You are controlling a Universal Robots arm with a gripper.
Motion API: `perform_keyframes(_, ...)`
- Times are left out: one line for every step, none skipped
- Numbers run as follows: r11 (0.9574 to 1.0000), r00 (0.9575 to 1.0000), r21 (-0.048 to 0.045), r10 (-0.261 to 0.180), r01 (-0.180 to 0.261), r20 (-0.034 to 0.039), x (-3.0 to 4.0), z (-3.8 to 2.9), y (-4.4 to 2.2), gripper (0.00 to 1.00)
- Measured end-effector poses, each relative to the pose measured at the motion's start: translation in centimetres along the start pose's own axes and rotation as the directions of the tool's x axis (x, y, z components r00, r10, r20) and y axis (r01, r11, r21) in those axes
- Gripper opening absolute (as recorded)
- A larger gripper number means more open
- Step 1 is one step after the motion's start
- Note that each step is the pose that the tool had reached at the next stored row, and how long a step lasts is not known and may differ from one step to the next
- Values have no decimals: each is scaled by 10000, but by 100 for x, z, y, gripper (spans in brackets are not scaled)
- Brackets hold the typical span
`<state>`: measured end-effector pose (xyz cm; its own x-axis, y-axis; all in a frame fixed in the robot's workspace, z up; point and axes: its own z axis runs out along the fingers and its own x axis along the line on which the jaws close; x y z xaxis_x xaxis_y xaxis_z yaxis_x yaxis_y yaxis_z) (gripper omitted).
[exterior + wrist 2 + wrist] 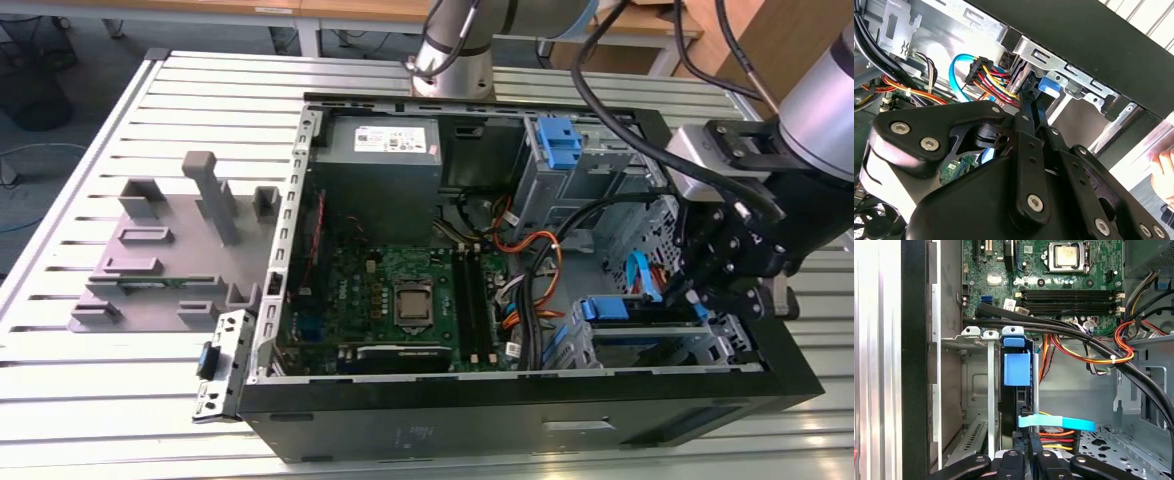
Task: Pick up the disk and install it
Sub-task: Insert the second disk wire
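The pincer (714, 285) is down inside the open computer case (534, 420) on the worktop (120, 400), at the drive cage. The disk (1016, 385) stands on edge in the cage slot, its blue carrier showing, so by my reckoning the install is nearly done. The fingers (1026, 107) reach to its blue tab; whether they're clamped on it, I can't tell.

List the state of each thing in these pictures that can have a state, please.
Computer case: side panel off, inside exposed.
Disk: standing on edge in the drive cage, blue bracket on.
Gripper: at the disk's end.
CPU socket: bare, no cooler.
Blue bracket: alone in the far bay.
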<state>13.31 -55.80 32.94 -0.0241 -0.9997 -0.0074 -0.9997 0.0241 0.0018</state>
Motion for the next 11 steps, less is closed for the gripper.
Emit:
perform_keyframes(10000,10000,0,0,0,-3,0,6,0,16)
perform_keyframes(10000,10000,1,0,0,-7,0,10,0,16)
perform_keyframes(10000,10000,1,0,0,-8,0,10,0,16)
perform_keyframes(10000,10000,1,0,0,-7,0,11,0,16)
perform_keyframes(10000,10000,0,0,0,-3,0,13,0,16)
perform_keyframes(10000,10000,0,0,0,-2,0,15,0,16)
perform_keyframes(10000,10000,0,0,0,0,0,15,0,16)
perform_keyframes(10000,10000,0,0,0,0,0,15,0,16)
perform_keyframes(10000,10000,0,-1,1,0,0,15,0,16)
perform_keyframes(10000,10000,0,0,0,-1,0,15,0,16)
perform_keyframes(10000,10000,0,0,0,-1,0,15,0,16)
